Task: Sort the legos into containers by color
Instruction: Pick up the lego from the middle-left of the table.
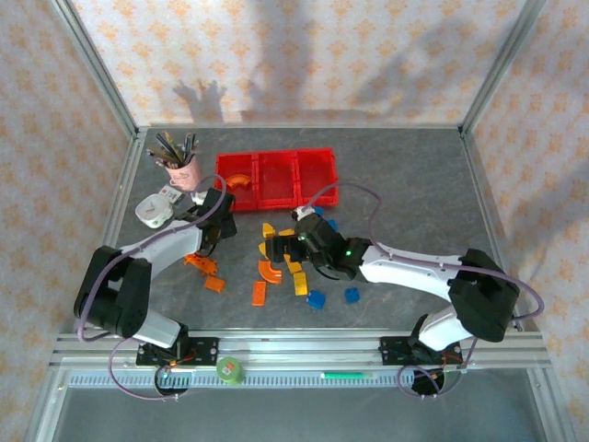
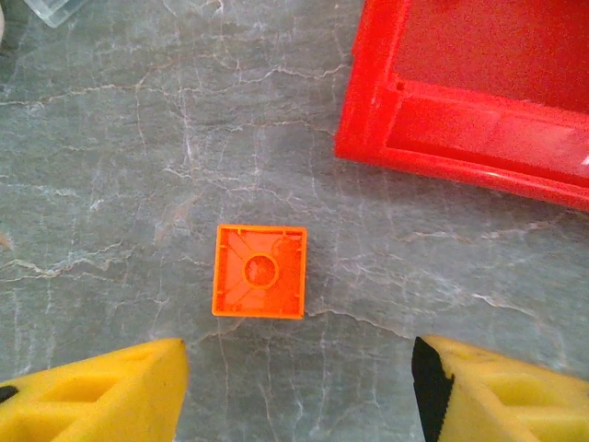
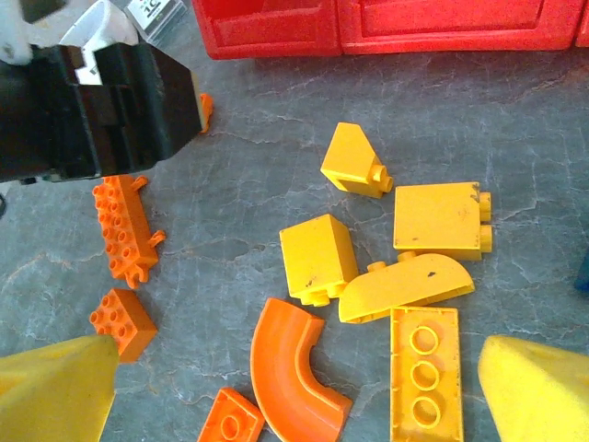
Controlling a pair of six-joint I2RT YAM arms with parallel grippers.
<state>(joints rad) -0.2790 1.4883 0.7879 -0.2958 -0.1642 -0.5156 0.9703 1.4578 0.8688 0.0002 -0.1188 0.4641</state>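
Left end effector (image 2: 296,364), spread and empty, hovers at 6 o'clock of a small square orange plastic brick (image 2: 260,271) lying underside-up on the grey counter (image 2: 110,184). The red plastic three-bin tray (image 2: 368,110) sits at the brick's 1 o'clock. Right end effector (image 3: 299,378), spread wide, hangs over yellow plastic bricks (image 3: 317,258).

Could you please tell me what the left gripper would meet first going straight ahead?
Probably the left gripper meets the orange brick on the table just ahead; depth is unclear.

Orange, yellow, blue legos (image 3: 440,219); red containers (image 1: 317,175)
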